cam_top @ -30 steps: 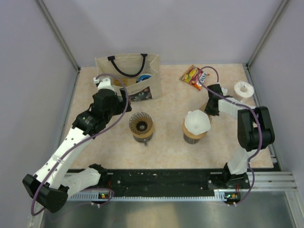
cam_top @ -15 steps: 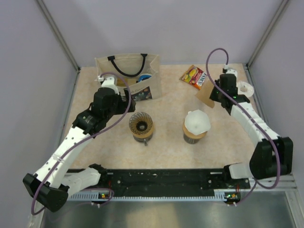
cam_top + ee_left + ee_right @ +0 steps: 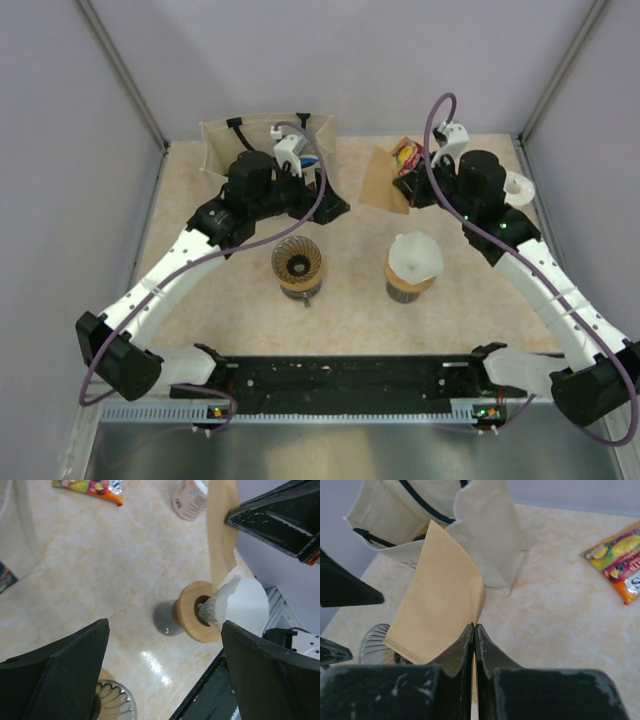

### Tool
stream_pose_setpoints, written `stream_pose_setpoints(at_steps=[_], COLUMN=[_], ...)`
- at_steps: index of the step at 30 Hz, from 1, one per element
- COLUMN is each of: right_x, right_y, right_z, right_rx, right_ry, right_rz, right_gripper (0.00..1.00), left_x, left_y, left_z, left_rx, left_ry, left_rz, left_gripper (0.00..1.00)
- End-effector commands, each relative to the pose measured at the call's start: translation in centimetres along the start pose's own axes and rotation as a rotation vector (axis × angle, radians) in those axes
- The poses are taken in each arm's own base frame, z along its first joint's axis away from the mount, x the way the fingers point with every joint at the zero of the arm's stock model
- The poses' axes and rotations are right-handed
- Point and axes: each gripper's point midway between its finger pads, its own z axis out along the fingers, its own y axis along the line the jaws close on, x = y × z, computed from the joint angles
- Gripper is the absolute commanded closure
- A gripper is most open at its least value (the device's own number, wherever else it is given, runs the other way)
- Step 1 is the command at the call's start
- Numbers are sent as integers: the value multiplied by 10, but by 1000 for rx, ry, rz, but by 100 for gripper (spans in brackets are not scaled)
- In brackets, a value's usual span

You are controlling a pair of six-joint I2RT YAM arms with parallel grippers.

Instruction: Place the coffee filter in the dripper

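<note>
The coffee filter (image 3: 437, 600), a flat fan of thin brown paper with a crimped seam along one edge, is pinched partway along its side edge by the right gripper (image 3: 474, 627), whose black jaws are pressed together on it. It hangs in the air above the table's far right part, well apart from the dripper (image 3: 297, 262). The dripper is a dark ribbed cone with a tan ring and a dark centre hole, and nothing sits in it. The left gripper (image 3: 164, 626) hovers with its jaws spread wide and holds nothing. To the dripper's right, a white translucent cone (image 3: 413, 256) sits in a round wooden ring (image 3: 197, 611). Behind stands a beige canvas tote bag (image 3: 485, 530); its contents cannot be made out. A glossy snack packet (image 3: 620, 565) lies on the marbled beige table (image 3: 350, 300).
</note>
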Motion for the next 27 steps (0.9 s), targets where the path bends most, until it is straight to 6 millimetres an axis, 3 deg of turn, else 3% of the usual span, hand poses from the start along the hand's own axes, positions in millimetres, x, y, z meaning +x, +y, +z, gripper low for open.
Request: stream_pose_setpoints(at_steps=[1,9,16,19,21,22,24,26,27], right_x=[-36,-23,-12,-5,-2,-2,-3,-6,-11], right_y=[48,87,88,94,90,87,79,72,69], right_z=[-7,-16,-18,-20,-21,-22,-26,-33,-41], right_rx=[-147,-286,-298,-342,-329,-313,-270,-229,-214], right_ry=[-77,-56,-42,-29,-27,-33,-53,-82,-108], right_rz=[-83,-83,-52,-54,-55,-55,-54,-51,-51], right_gripper=[100,100,100,100,98,96,85,50,43], left_x=[-36,-30,-17,-18,-16,-14,-12,-7,-5], left_y=[-47,-58,-69,-72,-74,-71,-68,-68,-67], left_z=[4,18,28,33,34,35,33,27,23], left_rx=[189,262,343,364,378,372,369,394,394], left_ry=[-73,-35,10,7,14,17,9,1,-3], left_rz=[73,55,32,7,19,34,95,203,249], left_gripper=[1,5,44,71,97,100,100,100,100])
